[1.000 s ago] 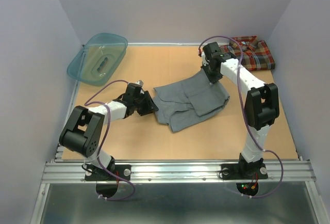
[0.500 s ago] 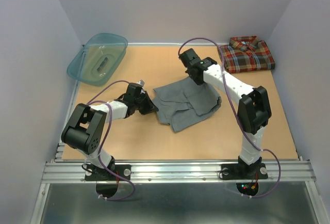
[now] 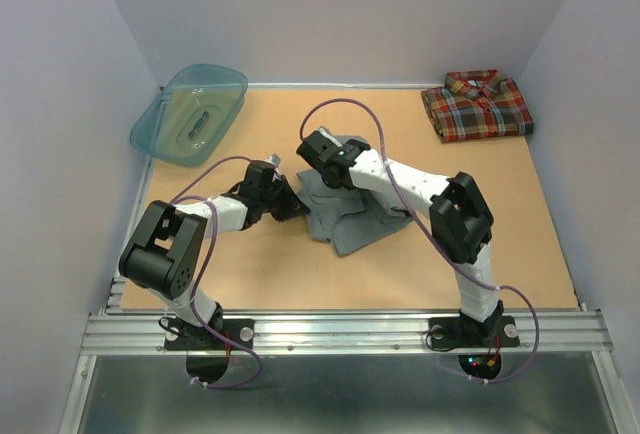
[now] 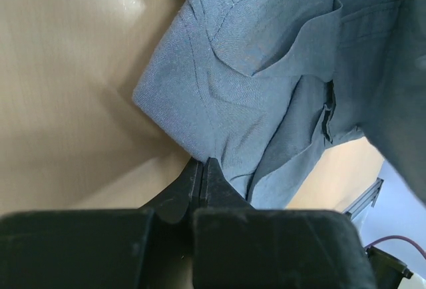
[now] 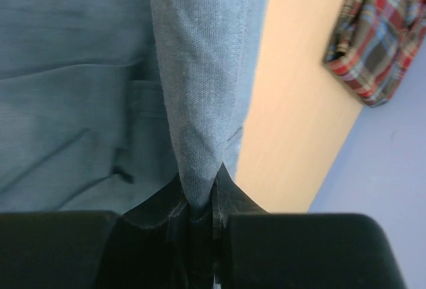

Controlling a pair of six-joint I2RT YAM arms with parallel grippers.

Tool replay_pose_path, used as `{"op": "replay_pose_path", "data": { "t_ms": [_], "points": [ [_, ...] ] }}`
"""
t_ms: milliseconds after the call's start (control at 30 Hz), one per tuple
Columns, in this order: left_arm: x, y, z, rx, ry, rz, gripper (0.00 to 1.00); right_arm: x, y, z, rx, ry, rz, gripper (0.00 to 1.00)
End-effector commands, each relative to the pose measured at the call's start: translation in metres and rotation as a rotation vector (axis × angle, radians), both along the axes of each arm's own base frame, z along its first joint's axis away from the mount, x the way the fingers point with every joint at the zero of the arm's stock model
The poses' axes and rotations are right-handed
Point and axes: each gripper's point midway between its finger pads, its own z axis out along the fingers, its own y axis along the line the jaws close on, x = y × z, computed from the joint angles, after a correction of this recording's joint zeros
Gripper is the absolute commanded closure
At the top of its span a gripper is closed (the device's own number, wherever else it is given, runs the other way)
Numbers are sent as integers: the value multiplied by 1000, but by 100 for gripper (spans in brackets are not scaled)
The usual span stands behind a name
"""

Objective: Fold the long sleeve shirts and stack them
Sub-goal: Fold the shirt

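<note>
The grey long sleeve shirt [image 3: 352,219] lies rumpled in the middle of the table. My right gripper [image 3: 318,166] is over its left part, shut on a raised fold of grey cloth [image 5: 200,102] that runs up from the jaws [image 5: 200,196]. My left gripper [image 3: 299,211] is at the shirt's left edge, its jaws shut on a corner of the grey cloth [image 4: 219,96] at the tips [image 4: 202,164]. The plaid long sleeve shirt [image 3: 477,104] lies folded at the far right corner and also shows in the right wrist view [image 5: 376,32].
A teal plastic basin [image 3: 190,112] leans at the far left corner of the tan table [image 3: 300,274]. Grey walls close in the left, back and right sides. The right arm's forearm stretches across the grey shirt.
My right gripper has carried its grey fold from the far right, near the plaid shirt, leftward across the grey shirt. My left gripper has shut on the shirt's left edge.
</note>
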Motion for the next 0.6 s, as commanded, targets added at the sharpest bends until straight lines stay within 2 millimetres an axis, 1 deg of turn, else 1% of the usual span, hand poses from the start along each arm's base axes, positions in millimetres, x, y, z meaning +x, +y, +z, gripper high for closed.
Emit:
{"op": "replay_pose_path", "data": {
  "t_ms": [0,33,67,133,167,233,333,400,467,500,533,567],
  "points": [
    [1,-4,10,-40,-32,-3,100,-9,42,5,146,-8,-4,90],
    [1,-4,10,-41,-30,-1,100,-13,55,2,185,4,3,89],
    [1,-4,10,-41,-30,-1,100,-15,58,-4,190,25,10,89],
    [0,-4,10,-43,-29,-1,100,-21,73,-7,247,48,16,88],
    [0,-4,10,-45,-29,-1,100,-24,80,-14,274,78,19,88],
    [0,-4,11,-49,-29,-1,100,-27,88,-19,319,99,5,87],
    [0,-4,11,-52,-29,-1,100,-31,96,-33,354,134,-22,86],
    [0,-4,11,-53,-32,1,100,-33,102,-39,390,153,-35,84],
    [0,-4,12,-53,-35,0,100,-34,104,-49,392,170,-47,80],
    [-1,-4,11,-52,-31,-1,100,-35,105,-51,400,169,-58,79],
    [-1,-4,12,-54,-31,0,100,-35,105,-57,399,176,-68,76],
    [-1,-4,11,-54,-31,0,100,-37,108,-57,416,185,-69,72]
  ]
}}
